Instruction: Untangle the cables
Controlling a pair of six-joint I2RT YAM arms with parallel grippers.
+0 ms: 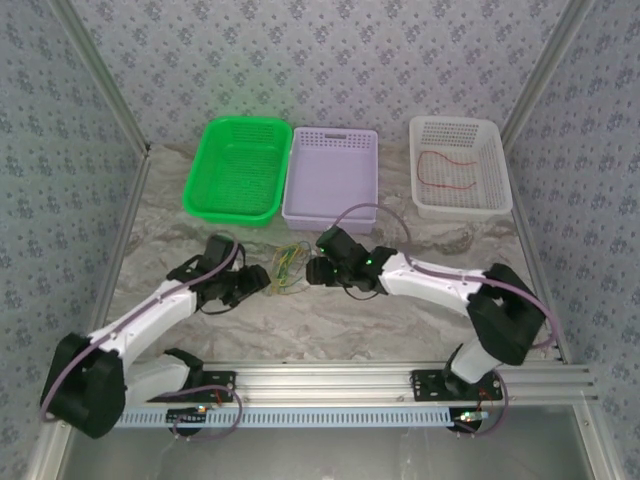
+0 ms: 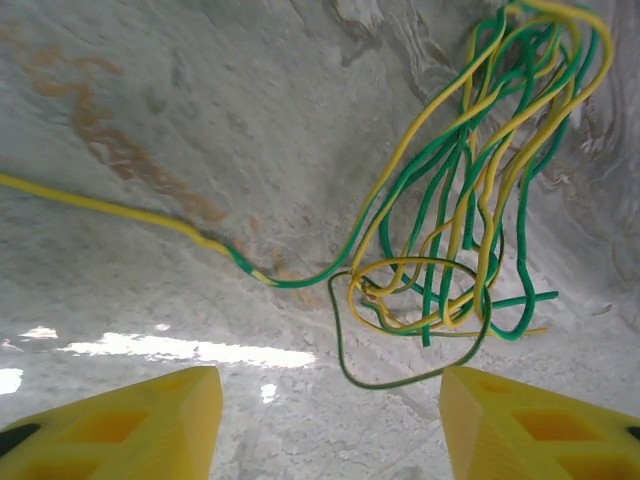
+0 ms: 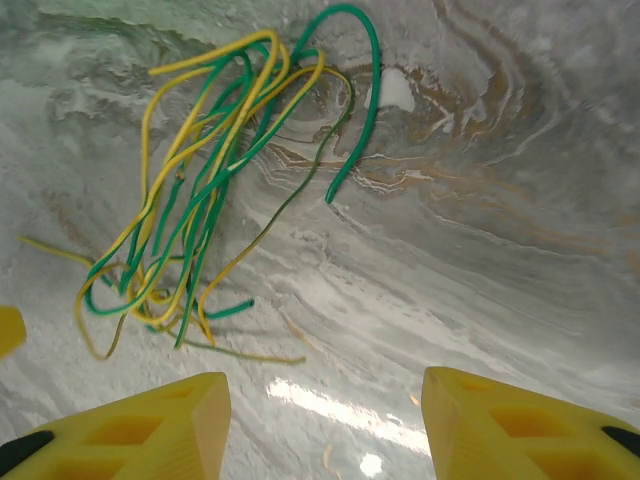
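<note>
Left jaws: wide apart, nothing between the yellow fingers (image 2: 130,425). Right jaws: also standing apart, empty between the fingers (image 3: 500,425).

Cables (image 1: 285,266): a yellow and green tangle on the counter (image 1: 400,320), between the two sets of jaws and gripped by neither. It lies ahead and right of the left jaws, ahead and left of the right jaws. One yellow strand (image 2: 100,207) trails off left of the left jaws.

White basket (image 1: 497,165), far beyond the right jaws: thin red line (image 1: 447,172) inside, probably another cable.
</note>
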